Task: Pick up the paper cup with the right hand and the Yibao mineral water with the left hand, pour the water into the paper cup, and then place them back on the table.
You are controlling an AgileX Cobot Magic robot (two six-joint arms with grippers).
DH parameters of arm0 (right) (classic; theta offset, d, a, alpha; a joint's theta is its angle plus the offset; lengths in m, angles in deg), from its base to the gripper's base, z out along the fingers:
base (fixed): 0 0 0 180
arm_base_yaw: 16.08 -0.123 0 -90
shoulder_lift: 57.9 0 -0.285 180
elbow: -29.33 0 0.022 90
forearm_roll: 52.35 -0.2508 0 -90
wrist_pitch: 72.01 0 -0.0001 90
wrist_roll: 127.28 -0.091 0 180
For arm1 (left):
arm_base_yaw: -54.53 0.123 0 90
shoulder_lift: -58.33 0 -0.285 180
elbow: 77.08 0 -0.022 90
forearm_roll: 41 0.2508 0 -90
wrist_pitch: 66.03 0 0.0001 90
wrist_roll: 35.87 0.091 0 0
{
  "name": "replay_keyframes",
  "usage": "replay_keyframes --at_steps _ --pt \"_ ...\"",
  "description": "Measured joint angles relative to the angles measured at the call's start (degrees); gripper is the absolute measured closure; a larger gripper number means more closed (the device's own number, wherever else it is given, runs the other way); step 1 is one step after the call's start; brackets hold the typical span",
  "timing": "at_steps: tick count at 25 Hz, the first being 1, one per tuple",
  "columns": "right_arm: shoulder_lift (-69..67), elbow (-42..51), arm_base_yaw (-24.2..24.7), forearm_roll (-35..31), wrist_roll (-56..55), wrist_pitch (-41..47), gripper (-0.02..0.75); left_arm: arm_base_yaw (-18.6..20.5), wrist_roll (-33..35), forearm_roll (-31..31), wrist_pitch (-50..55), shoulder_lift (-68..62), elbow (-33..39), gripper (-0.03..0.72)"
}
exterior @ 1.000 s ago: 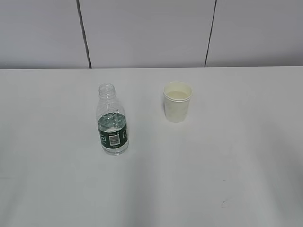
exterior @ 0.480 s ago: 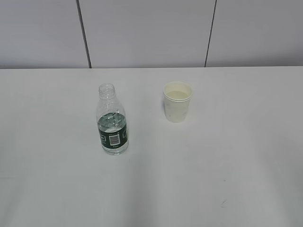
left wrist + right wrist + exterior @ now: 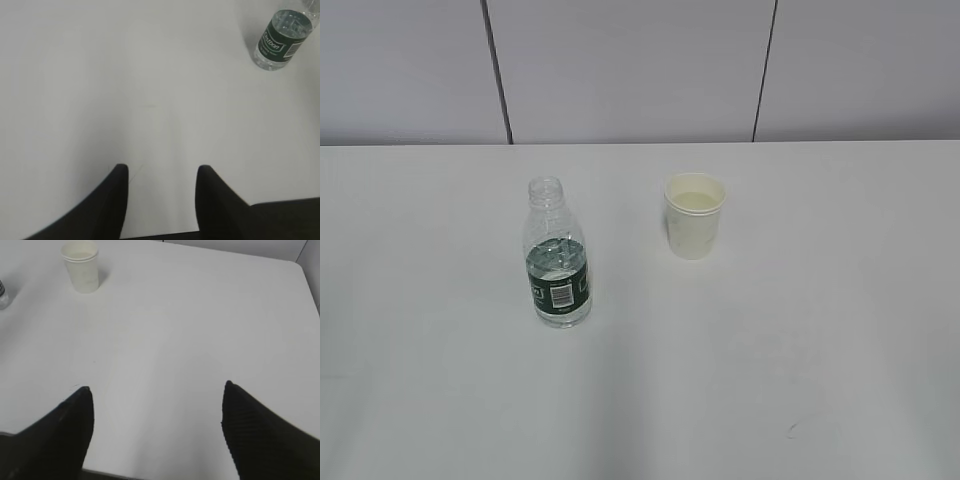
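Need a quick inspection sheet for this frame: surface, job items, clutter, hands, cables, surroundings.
Surface: white table, a few small dark scuffs near the front.
Job items: Yibao mineral water upright, uncapped, partly full; paper cup upright to its right, apart from it. Neither is held.
Clutter: nothing seen.
Hands: left hand open, over bare table, bottle far off at the top right of its view; right hand open wide, cup far off at the top left of its view. Neither shows in the exterior view.
Cables: nothing seen.
Surroundings: grey panelled wall behind the table.
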Motion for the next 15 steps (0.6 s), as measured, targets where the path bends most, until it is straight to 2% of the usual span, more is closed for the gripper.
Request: replay_keyframes --at_steps 15 --pt "0.12 1.53 0.0 0.0 -2.18 0.73 0.146 0.0 0.0 0.0 0.0 0.0 0.0 0.437"
